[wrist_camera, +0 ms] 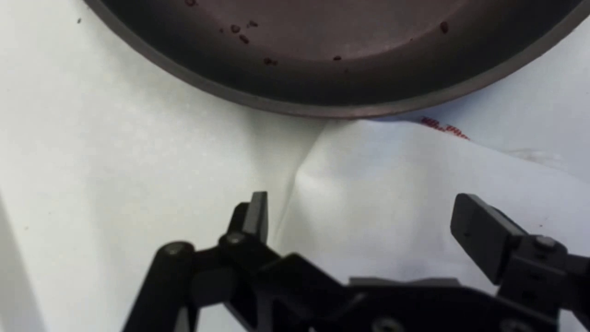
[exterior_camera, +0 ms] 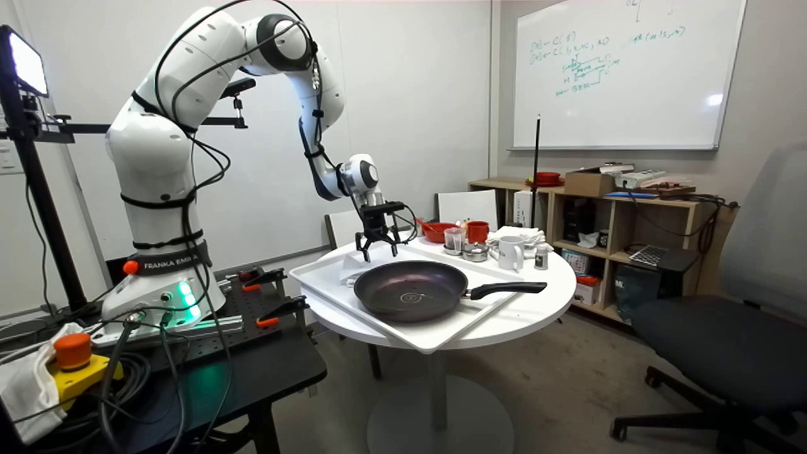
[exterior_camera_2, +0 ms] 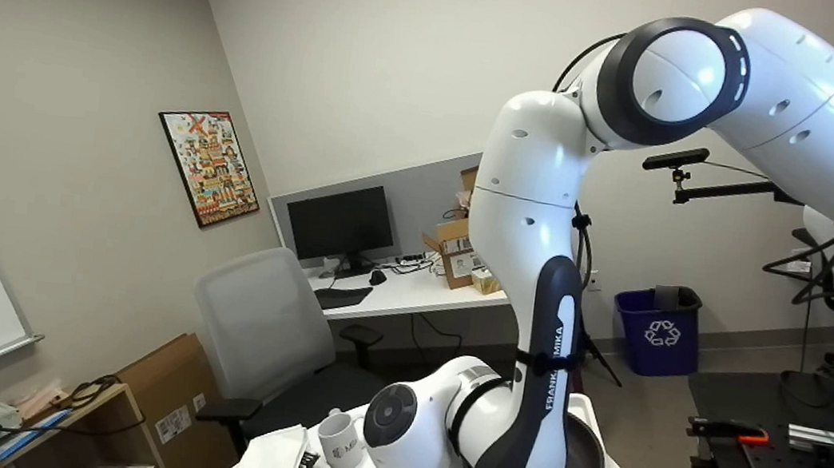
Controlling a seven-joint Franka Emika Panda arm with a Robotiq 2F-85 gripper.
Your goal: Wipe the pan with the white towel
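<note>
Tray (exterior_camera: 435, 334) reaches table (exterior_camera: 555, 293) edge; spread hand (wrist_camera: 360, 213) hangs clear of pan (exterior_camera: 411, 291).

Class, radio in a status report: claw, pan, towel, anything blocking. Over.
Claw open over white towel, nothing gripped. Pan on tray, dark spots inside. Possible snag: pan rim overlapping towel, wrist view.

FRANKA EMIKA (exterior_camera: 169, 262) (arm (exterior_camera: 200, 57)); recycling sign (exterior_camera_2: 662, 333) (bin (exterior_camera_2: 654, 360))

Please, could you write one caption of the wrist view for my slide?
Wrist view: open gripper above the white towel, with dark spots showing in the pan.
</note>
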